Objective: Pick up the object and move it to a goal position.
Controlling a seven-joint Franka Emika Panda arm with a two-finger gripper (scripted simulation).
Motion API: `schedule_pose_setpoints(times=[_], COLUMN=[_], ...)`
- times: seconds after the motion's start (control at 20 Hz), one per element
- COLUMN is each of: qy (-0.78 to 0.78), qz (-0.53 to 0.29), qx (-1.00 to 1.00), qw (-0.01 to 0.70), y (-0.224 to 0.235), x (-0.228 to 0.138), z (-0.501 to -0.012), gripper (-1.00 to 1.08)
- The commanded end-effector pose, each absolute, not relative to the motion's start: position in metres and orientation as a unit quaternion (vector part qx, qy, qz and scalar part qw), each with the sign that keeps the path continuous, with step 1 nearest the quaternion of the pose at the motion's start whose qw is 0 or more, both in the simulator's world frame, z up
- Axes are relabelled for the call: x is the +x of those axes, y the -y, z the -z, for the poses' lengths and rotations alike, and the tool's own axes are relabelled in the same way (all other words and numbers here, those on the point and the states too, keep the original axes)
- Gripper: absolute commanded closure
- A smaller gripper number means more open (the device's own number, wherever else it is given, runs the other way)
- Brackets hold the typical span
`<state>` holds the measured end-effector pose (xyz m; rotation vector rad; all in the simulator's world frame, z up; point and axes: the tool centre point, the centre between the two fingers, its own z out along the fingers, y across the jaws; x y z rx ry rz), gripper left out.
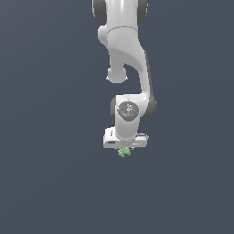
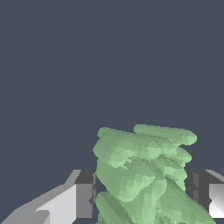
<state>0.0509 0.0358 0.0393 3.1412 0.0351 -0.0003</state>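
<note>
The object (image 2: 144, 170) is a pale green lumpy thing with ridged fins, filling the space between my two fingers in the wrist view. One dark finger pad (image 2: 85, 199) presses it from one side and the other pad (image 2: 197, 192) from the opposite side. In the exterior view only a small green bit of the object (image 1: 124, 152) pokes out under the white hand. My gripper (image 1: 124, 150) points straight down and is shut on the object. The fingers themselves are hidden behind the hand in the exterior view.
The white arm (image 1: 132, 68) reaches down from the top of the exterior view. Around it lies a plain dark grey-blue surface (image 1: 55, 183) with no other objects or edges showing.
</note>
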Motion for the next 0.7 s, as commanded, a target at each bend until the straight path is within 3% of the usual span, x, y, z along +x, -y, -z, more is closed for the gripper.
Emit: schedule_pose_setpoints(times=[0.0,0.65], qy=[-0.011,-0.011], qz=[0.0,0.0], qx=[1.0,1.0], qw=[0.0,0.0], y=[-0.036,-0.03], x=[0.051,0.048], z=[-0.039,-0.051], gripper=[1.08,1.08])
